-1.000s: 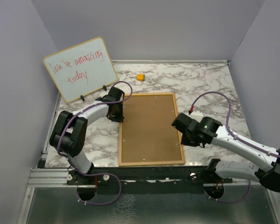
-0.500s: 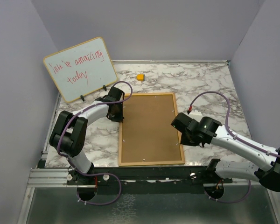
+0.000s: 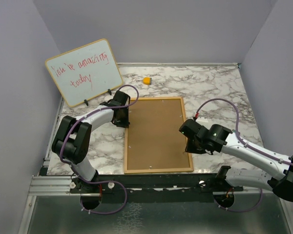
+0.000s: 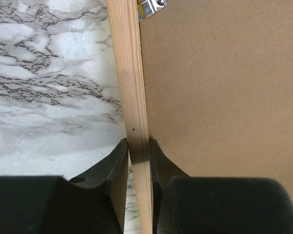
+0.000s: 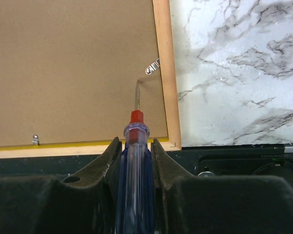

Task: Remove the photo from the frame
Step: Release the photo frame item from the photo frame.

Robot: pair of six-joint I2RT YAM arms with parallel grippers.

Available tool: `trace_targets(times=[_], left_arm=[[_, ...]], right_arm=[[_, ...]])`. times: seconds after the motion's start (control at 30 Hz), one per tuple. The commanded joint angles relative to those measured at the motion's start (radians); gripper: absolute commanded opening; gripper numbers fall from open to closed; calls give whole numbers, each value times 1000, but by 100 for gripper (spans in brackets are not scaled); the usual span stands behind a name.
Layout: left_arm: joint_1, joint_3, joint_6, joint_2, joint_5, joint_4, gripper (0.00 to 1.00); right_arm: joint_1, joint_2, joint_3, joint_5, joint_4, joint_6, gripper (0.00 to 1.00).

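Screwdriver (image 5: 135, 161) work is the step in hand: you are levering the clips off the back so the board can lift. The frame (image 3: 156, 134) lies face down in the middle of the table (image 3: 210, 87), brown back up. The photo is hidden, presumably under that back.

Your right gripper (image 5: 136, 146) has its fingers closed narrow on the screwdriver handle. The tip sits just beside a clip (image 5: 153, 67) on the frame's right rail, near its near corner. Your left gripper (image 4: 139, 151) pinches the frame's left rail, fingers narrow, one on each side of the wood.

To do this well, let the left pinch pin the frame while you work. Slide the tip under the clip's free end and turn it outward toward the rail, not down into the board. Push lightly; a slip would gouge the back or skate off the frame.

Counts: one frame, one screwdriver, two grippers. Three clips show in the wrist views, one at the frame's near right corner, one on its near rail and one on its left rail. Beyond the frame's far edge sit one whiteboard (image 3: 84, 72) and one small yellow block (image 3: 146, 81).
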Motion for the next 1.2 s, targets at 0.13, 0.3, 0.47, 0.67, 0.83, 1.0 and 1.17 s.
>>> trace_targets(times=[0.13, 0.3, 0.47, 0.67, 0.83, 1.0, 1.17], left_arm=[[-7, -28, 45, 0, -3, -14, 0], [-7, -28, 45, 9, 5, -13, 0], [-8, -27, 46, 5, 11, -13, 0], [-8, -26, 51, 12, 13, -15, 0], [-8, -26, 51, 11, 11, -16, 0], [-8, -24, 50, 9, -1, -20, 0], [-9, -20, 46, 12, -5, -22, 0]], right_arm=[[6, -28, -53, -32, 43, -17, 1], [6, -14, -64, -12, 43, -6, 1], [6, 11, -67, 4, 47, 7, 1], [5, -2, -47, 33, 40, 18, 1], [6, -27, -37, 42, 52, 14, 1], [5, -7, 13, 93, -48, 47, 1], [5, -26, 47, 127, -129, 55, 1]])
